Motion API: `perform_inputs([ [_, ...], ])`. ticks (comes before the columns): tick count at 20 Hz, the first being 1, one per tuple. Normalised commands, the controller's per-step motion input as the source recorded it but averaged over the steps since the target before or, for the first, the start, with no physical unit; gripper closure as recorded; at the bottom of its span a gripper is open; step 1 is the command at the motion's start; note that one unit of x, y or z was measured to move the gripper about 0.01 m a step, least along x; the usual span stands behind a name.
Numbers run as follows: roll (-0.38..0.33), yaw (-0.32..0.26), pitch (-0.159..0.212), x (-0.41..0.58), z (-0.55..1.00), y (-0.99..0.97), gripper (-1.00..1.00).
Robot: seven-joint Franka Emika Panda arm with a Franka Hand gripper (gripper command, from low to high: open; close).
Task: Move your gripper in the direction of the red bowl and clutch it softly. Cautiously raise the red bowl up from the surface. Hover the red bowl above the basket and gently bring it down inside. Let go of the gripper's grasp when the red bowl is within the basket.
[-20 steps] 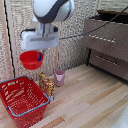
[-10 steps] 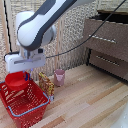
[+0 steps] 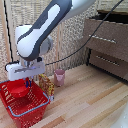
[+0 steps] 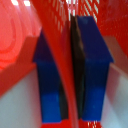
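The basket sits on the wood floor, and the red bowl hangs inside it, its rim clamped between the fingers of the gripper; behind stands a pink cup

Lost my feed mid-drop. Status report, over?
White boxy gripper shut on small red plastic bowl. Bowl inside large red lattice basket, jaws pinching its rim. Nothing blocking.
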Motion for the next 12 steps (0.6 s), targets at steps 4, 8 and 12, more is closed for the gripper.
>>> perform_inputs([
  [4, 0.037, -0.111, 0.007, 0.029, 0.38, -0.04, -1.00],
  [8, 0.048, -0.121, 0.062, 0.070, 0.83, -0.13, -1.00],
  [12, 0.028, -0.019, 0.046, 0.057, 0.99, -0.21, -1.00],
])
